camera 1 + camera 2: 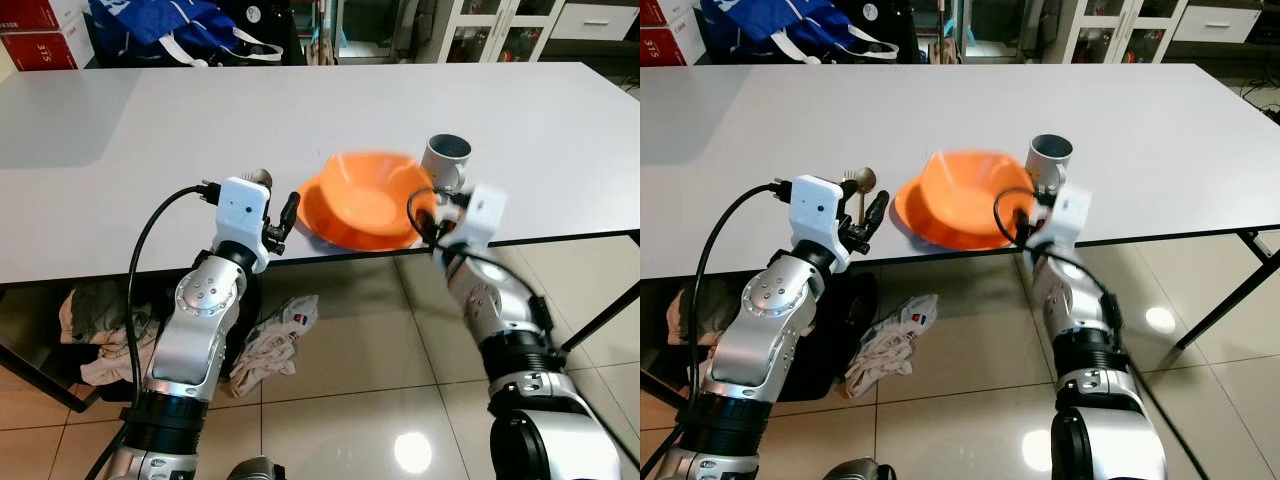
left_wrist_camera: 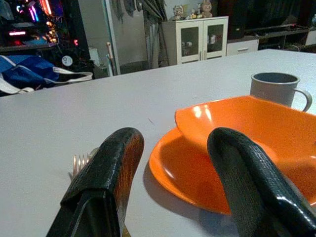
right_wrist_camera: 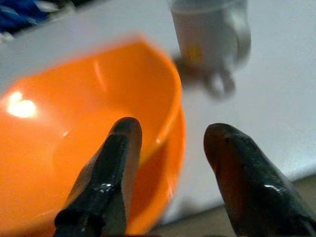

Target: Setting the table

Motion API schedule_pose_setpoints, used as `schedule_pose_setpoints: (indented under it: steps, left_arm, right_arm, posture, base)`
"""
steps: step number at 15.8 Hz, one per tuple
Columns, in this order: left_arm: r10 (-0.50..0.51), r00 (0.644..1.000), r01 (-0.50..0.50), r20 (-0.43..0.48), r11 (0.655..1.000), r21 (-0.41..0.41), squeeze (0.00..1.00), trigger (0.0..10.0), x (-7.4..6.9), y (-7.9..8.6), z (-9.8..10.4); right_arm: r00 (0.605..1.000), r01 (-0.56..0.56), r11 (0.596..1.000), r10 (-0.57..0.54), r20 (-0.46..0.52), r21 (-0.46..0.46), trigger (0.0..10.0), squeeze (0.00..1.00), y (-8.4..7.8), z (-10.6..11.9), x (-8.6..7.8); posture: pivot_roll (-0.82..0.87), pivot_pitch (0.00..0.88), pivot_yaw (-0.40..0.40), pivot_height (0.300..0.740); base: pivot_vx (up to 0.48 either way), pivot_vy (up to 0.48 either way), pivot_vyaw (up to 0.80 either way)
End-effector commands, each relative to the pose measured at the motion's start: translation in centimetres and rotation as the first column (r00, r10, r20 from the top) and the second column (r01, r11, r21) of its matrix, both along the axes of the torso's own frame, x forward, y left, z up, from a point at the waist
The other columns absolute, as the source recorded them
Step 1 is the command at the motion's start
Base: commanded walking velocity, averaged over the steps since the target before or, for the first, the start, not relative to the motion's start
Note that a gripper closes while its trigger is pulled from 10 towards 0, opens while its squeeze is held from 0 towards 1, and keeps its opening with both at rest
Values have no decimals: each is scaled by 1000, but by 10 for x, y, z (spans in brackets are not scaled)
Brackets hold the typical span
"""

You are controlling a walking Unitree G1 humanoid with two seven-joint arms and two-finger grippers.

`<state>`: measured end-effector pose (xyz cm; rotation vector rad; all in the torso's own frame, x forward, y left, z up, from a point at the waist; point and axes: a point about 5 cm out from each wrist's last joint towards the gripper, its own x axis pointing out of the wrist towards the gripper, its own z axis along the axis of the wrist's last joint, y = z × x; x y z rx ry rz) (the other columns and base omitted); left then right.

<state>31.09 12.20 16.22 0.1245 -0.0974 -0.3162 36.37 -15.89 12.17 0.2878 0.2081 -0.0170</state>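
**Inspector:** State the position of the orange plastic bowl (image 1: 372, 200).

**Assistant:** It is tipped up on the orange plastic plate (image 2: 197, 170), at the near edge of the long white table (image 1: 200, 130), and it looks blurred, as though in motion. A grey ceramic mug (image 1: 445, 160) stands just beside it, on the far right side. A gold-coloured metal fork (image 2: 81, 162) lies on the table close to the plate's left side, its tines just visible.

**Inspector:** The right gripper (image 3: 170, 148)?

**Assistant:** Its fingers straddle the bowl's near rim, one inside and one outside. They are spread apart, not clamped. I judge the bowl is being positioned, or is about to be gripped.

**Inspector:** And the left gripper (image 2: 173, 163)?

**Assistant:** It hovers at the table edge, left of the plate, fingers parted and carrying nothing. The fork sits just beyond it.

**Inspector:** Recommendation for the step in hand?

**Assistant:** Close squarely on the rim before moving anything. The smooth plastic may slip, so take a deep bite on the wall. Lower the bowl level and centred on the plate. Keep clear of the mug's handle on that side. The plate sits close to the table edge, so avoid dragging it nearer.
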Motion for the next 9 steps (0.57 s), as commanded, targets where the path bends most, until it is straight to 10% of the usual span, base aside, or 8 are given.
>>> schedule_pose_setpoints:
  steps: [1,4,6,9]
  left_arm:
    - [-1,1000,1,4,1000,9,0,10000,-1,-1,1]
    - [-4,1000,4,3,1000,5,0,10000,-2,-3,0]
    - [-5,1000,5,3,1000,4,0,10000,-2,-3,0]
    - [7,1000,-7,7,1000,7,0,10000,-1,-1,-1]
  right_arm:
    - [1000,-7,1000,7,7,-26,10000,1000,0,0,-1]
    - [999,-10,997,14,47,-79,10000,1000,0,4,-3]
    - [998,-15,995,20,59,-97,10000,0,0,5,-5]
    - [969,-20,971,77,233,-237,10000,0,3,25,-21]
  posture:
    - [97,0,-17,740]
    - [93,0,-17,740]
    - [92,0,-20,740]
    - [85,0,-27,740]
  base:
    - [0,0,0]
    - [0,0,0]
    - [0,0,0]
    - [0,0,0]
